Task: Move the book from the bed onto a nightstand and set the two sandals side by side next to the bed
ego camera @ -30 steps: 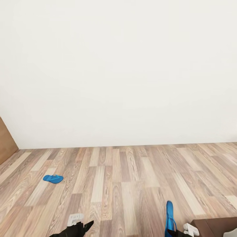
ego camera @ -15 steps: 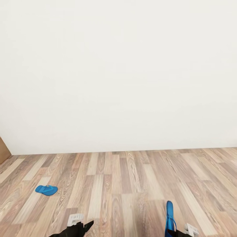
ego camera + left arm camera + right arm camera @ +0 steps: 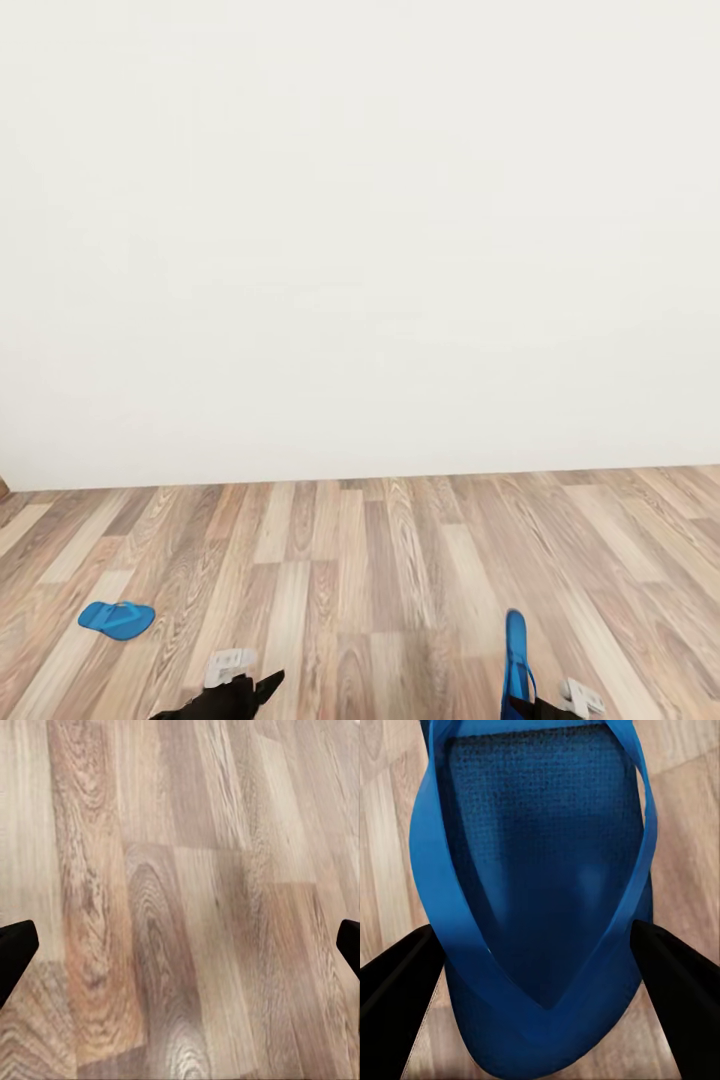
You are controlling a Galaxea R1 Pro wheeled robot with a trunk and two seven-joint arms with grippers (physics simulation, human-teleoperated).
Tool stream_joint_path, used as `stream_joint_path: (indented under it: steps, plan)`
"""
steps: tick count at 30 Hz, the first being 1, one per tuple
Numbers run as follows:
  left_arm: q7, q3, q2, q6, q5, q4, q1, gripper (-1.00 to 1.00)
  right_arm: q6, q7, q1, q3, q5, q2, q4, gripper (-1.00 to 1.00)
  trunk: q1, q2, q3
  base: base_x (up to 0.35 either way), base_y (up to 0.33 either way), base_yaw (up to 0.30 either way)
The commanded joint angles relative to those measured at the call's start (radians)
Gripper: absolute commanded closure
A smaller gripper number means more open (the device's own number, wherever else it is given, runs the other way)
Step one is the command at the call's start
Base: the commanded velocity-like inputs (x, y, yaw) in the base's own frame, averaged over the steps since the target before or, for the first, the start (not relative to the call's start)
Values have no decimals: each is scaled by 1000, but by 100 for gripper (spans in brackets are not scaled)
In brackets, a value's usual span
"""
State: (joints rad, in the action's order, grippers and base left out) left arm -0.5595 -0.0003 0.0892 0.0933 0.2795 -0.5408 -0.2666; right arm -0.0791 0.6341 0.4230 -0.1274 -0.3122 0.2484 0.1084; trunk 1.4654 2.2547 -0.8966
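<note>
Room: plain white wall (image 3: 360, 240), grey-brown wood plank floor (image 3: 380, 560).
Loose bright blue flip-flop sandal (image 3: 116, 619): flat on floor, your left.
Right end effector (image 3: 540, 979): pinching second blue flip-flop (image 3: 540, 870).
Left end effector (image 3: 180, 945): spread, nothing in it.

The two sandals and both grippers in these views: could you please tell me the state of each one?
Held sandal: clamped between the right gripper's fingers, off the floor.
Other sandal: lying flat on the wood floor, free of either gripper.
Right gripper: shut on the held sandal.
Left gripper: open, empty, over bare planks.
</note>
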Motion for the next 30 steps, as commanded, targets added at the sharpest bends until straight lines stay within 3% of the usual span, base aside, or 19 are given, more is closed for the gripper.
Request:
stream_joint_path:
  steps: [1,30]
  plan:
    - [2,0,0,10,10,-1,0,-100,-8,4,0,-9,-2,0,1,100,0,0,-1,333,0,0]
    - [14,-1,-1,10,9,-1,0,-100,-8,6,0,-9,-2,0,1,100,0,0,-1,333,0,0]
